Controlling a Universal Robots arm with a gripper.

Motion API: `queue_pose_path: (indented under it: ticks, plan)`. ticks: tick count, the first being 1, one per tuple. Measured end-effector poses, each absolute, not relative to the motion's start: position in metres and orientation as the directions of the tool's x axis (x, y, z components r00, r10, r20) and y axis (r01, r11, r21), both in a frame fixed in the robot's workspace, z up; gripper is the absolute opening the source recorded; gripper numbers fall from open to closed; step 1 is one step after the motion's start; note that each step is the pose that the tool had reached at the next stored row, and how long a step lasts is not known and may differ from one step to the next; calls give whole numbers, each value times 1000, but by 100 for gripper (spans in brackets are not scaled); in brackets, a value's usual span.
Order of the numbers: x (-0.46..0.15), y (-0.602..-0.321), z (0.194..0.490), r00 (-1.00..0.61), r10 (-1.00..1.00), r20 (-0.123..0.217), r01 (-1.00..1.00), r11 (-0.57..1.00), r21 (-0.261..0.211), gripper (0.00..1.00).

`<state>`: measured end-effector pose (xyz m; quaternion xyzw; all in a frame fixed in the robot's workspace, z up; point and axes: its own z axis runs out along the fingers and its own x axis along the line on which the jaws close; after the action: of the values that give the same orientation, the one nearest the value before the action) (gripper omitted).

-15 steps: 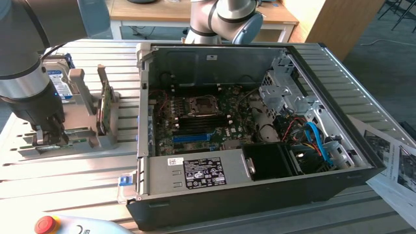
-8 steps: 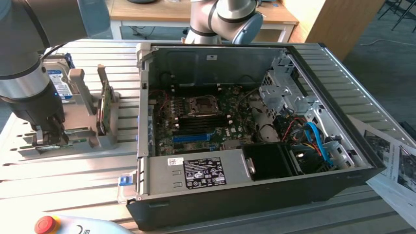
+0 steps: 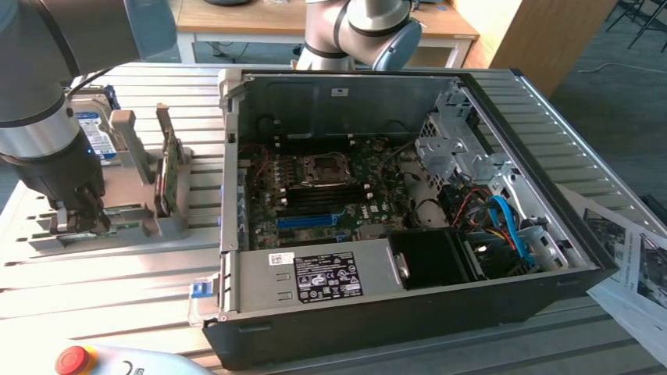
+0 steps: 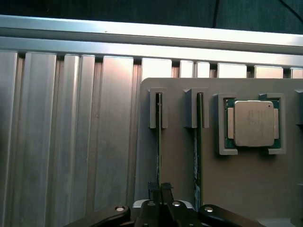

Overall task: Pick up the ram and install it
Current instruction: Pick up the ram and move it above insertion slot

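Pincer (image 4: 160,188) is closing down to a narrow gap over the top edge of the ram (image 4: 159,142), a long, thin green circuit-board stick, and appears to be gripping it near mid-length. The ram is standing on its long edge in the outer slot of the flat grey plastic holder plate (image 4: 246,179), with its far end sitting between two raised grey guide posts. The holder is lying on the ribbed aluminium table (image 4: 71,142). A second green board (image 4: 199,142) is standing on edge in the neighbouring slot, just beside the ram but apart from it, and a square silver-capped processor chip (image 4: 253,124) is resting in its own pocket further along. In the exterior view the pincer (image 3: 78,223) is reaching down into the holder on the exterior view's left, well apart from the open black computer case (image 3: 344,344), where the green motherboard (image 3: 312,195) is lying exposed. Handling judgement: the stick is looking light and stiff along its length, yet thin and brittle, so it is likely tolerating a pinch across its two flat faces but not twisting or bending. The faces are probably smooth, so a centred hold is mattering to stop it pivoting. The best hold is looking like the upper edge at the middle, keeping the pads off the lower contact edge. The close neighbour is leaving little sideways room, so any tilt is risking a scrape.
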<state>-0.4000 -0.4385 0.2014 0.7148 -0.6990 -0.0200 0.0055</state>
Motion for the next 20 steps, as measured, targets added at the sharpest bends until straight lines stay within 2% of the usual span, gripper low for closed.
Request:
queue_pose_path:
  ticks: [20]
  plan:
    - [-400,-438,201,47,-999,-21,-998,-48,36,12]
